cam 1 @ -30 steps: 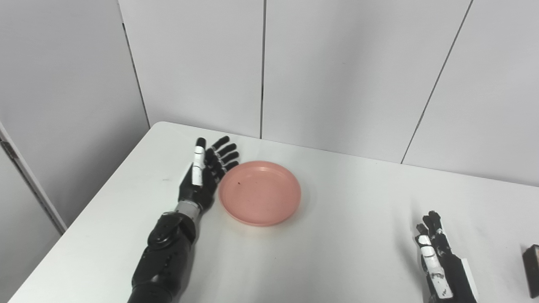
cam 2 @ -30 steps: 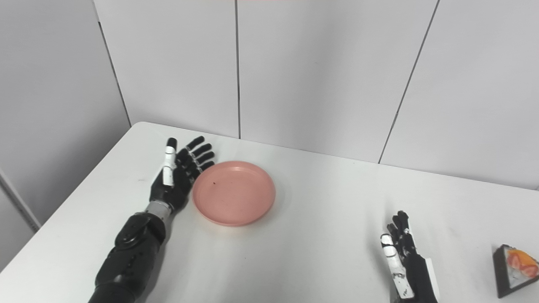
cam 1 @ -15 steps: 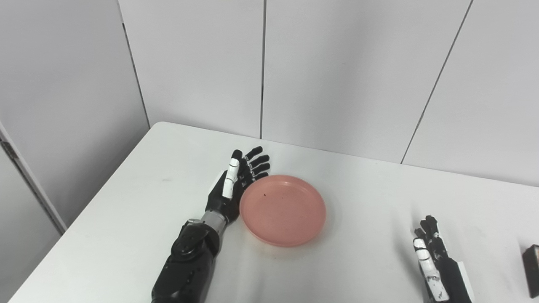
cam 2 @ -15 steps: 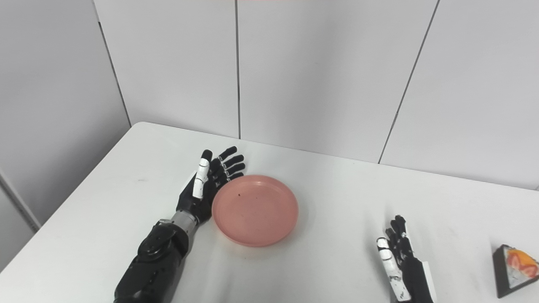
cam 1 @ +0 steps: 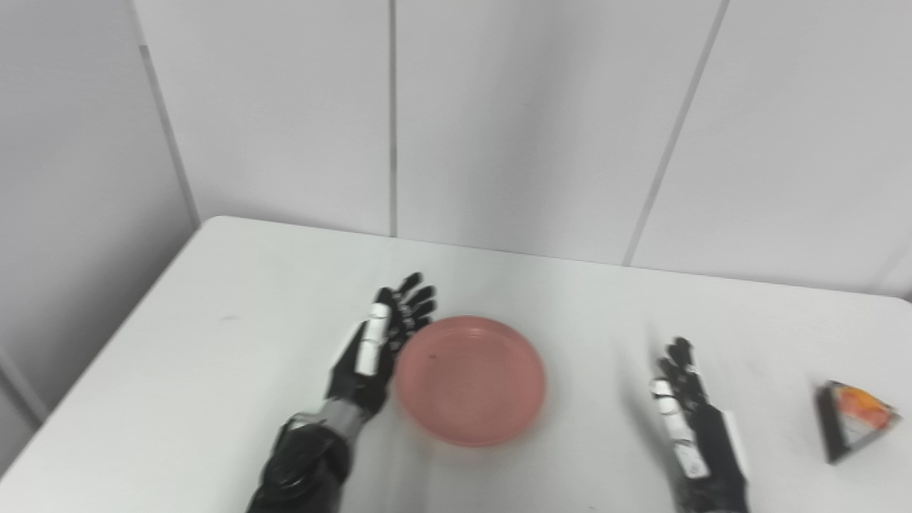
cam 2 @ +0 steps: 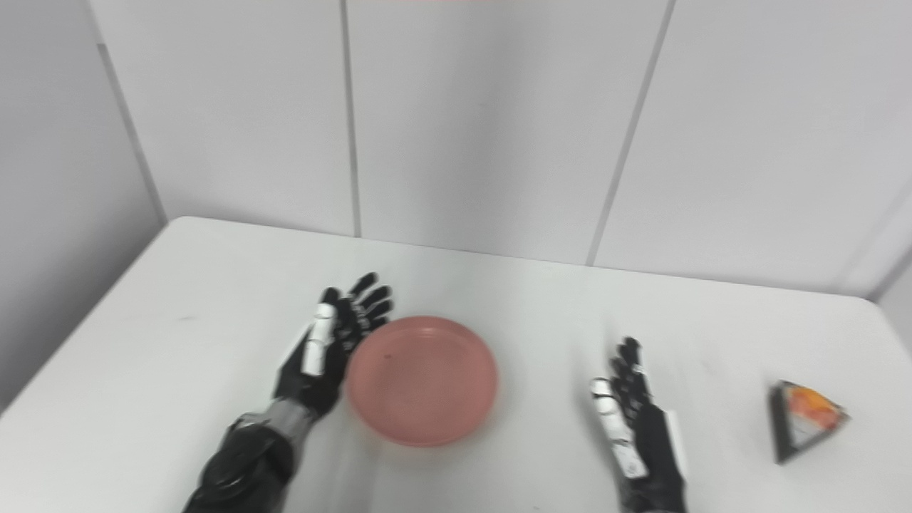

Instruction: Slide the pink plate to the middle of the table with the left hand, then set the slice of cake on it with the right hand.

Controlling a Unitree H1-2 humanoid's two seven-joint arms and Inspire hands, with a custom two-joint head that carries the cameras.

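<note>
The pink plate (cam 1: 472, 379) lies flat on the white table (cam 1: 235, 299), left of the table's middle. My left hand (cam 1: 377, 349) stands on edge with fingers straight, open, its palm against the plate's left rim. My right hand (cam 1: 687, 417) rests open on the table to the right of the plate, apart from it. The cake slice (cam 1: 851, 419), a dark wedge with orange and white topping, sits on the table at the far right, beyond my right hand (cam 2: 630, 420).
Grey wall panels (cam 1: 499, 107) stand behind the table's far edge. The table's left edge (cam 1: 107, 335) runs diagonally at the left, and its far right corner (cam 2: 866, 303) shows in the right eye view.
The camera has turned right, bringing the whole cake slice into view. My left hand has pushed the plate further right across the table. The right hand stays open beside it.
</note>
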